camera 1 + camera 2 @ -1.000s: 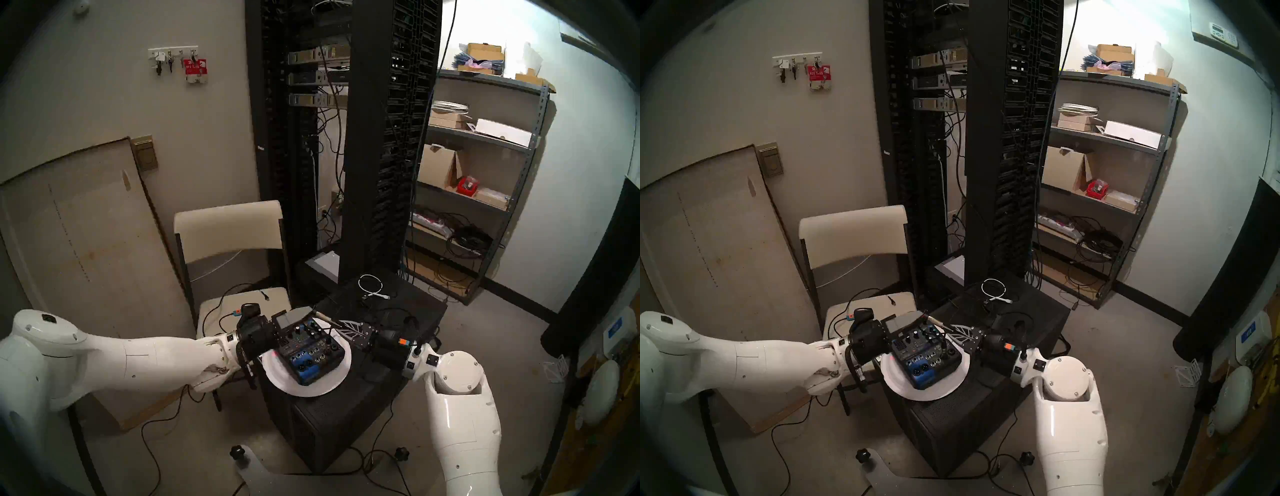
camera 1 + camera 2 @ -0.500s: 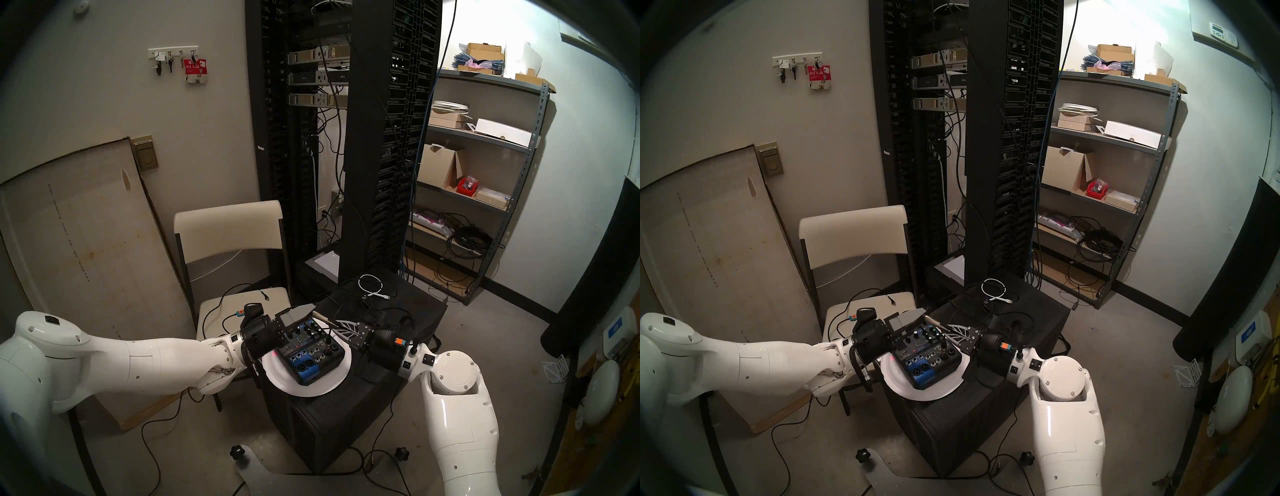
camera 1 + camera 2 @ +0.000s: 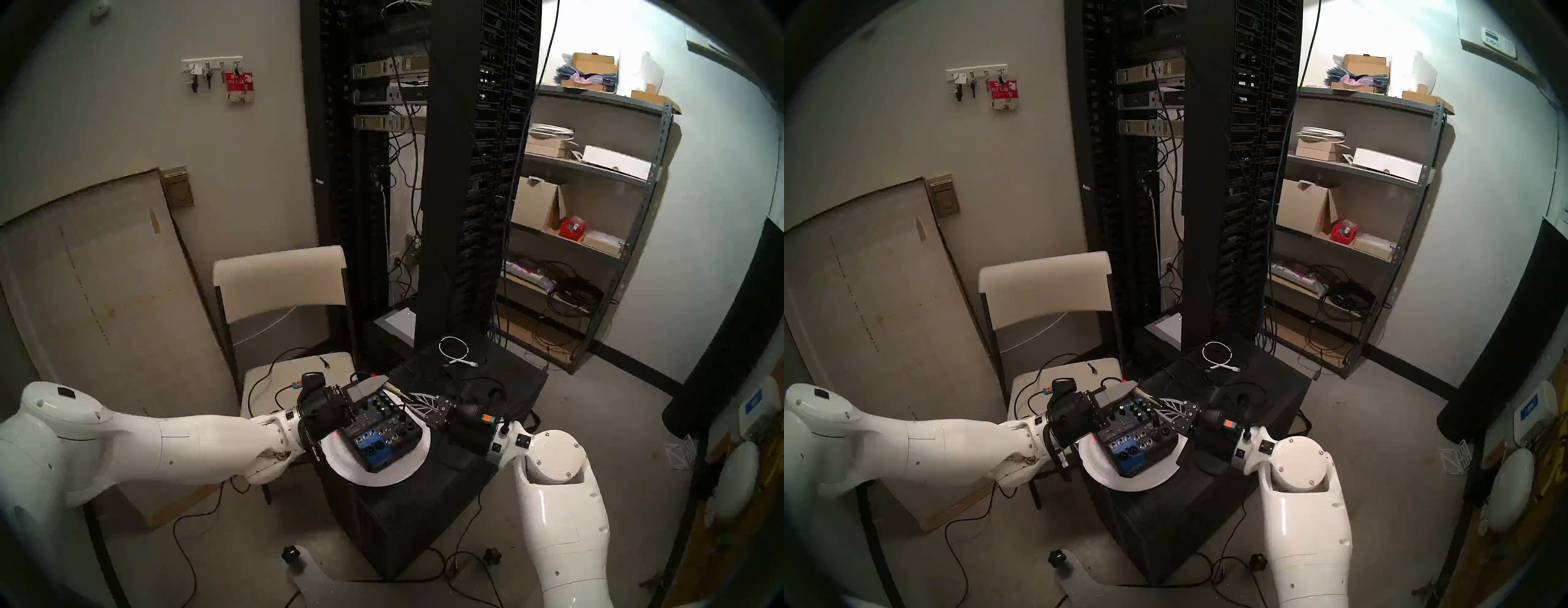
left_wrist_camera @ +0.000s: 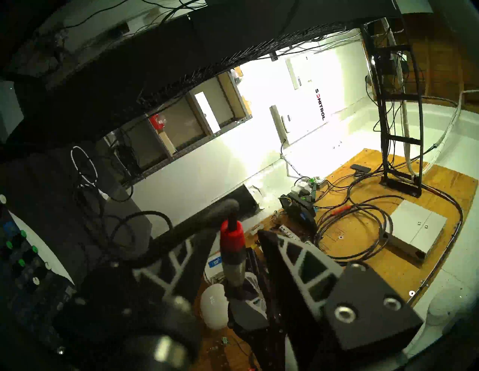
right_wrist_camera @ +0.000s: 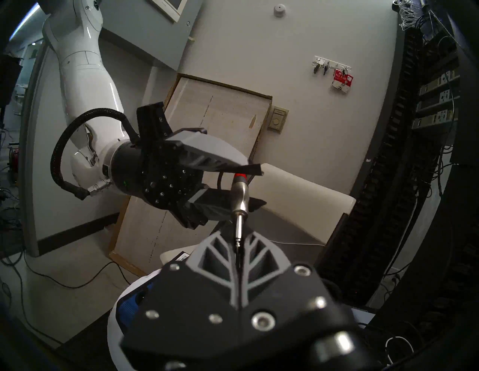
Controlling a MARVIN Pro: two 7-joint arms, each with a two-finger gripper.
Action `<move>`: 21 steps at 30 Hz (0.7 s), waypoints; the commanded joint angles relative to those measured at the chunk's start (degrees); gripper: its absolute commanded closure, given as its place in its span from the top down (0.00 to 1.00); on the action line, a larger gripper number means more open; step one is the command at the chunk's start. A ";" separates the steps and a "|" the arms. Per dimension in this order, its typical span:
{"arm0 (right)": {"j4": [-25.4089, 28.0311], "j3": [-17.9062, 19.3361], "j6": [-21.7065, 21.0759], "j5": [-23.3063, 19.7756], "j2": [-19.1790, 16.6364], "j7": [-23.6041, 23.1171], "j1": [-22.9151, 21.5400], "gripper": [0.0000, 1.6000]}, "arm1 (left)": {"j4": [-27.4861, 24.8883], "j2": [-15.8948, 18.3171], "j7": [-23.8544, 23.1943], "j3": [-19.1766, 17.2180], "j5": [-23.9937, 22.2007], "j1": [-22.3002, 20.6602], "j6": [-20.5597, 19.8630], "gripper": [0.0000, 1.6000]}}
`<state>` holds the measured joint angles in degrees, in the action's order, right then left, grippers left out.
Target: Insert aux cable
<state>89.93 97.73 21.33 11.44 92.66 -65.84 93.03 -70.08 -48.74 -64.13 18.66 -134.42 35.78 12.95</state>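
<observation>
Plugs I count: one aux cable (image 5: 241, 193)
Right gripper (image 5: 238, 246): clamped on its metal tip
Left gripper (image 4: 233, 248): fingers apart around its plug

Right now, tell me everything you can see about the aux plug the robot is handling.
The aux plug has a smooth silver metal barrel, a red band at its cable end, and a thin metal jack tip. That tip is pinched between the shut fingers of the right gripper, so the plug stands out beyond them, above the far edge of the mixer. The left gripper brackets the barrel with its fingers on either side, a gap visible on at least one side. A black cable runs on from the red end.
</observation>
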 commanded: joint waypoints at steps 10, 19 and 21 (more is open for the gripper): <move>0.93 -1.33 0.15 -1.02 -0.11 0.42 -0.03 0.00 | -0.31 -0.18 0.24 -0.31 0.05 -0.50 0.99 0.54; 1.04 -1.22 0.13 -0.83 -0.11 0.64 0.05 0.00 | -0.81 0.18 1.29 -0.16 0.05 -0.62 2.28 0.55; 1.11 -1.08 0.05 -0.72 -0.10 0.64 0.11 0.00 | -0.78 0.21 1.62 -0.17 -0.06 -0.52 2.70 0.54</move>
<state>89.98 96.64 21.40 11.20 92.62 -65.11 93.21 -70.51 -48.84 -63.19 18.89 -134.54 35.86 14.60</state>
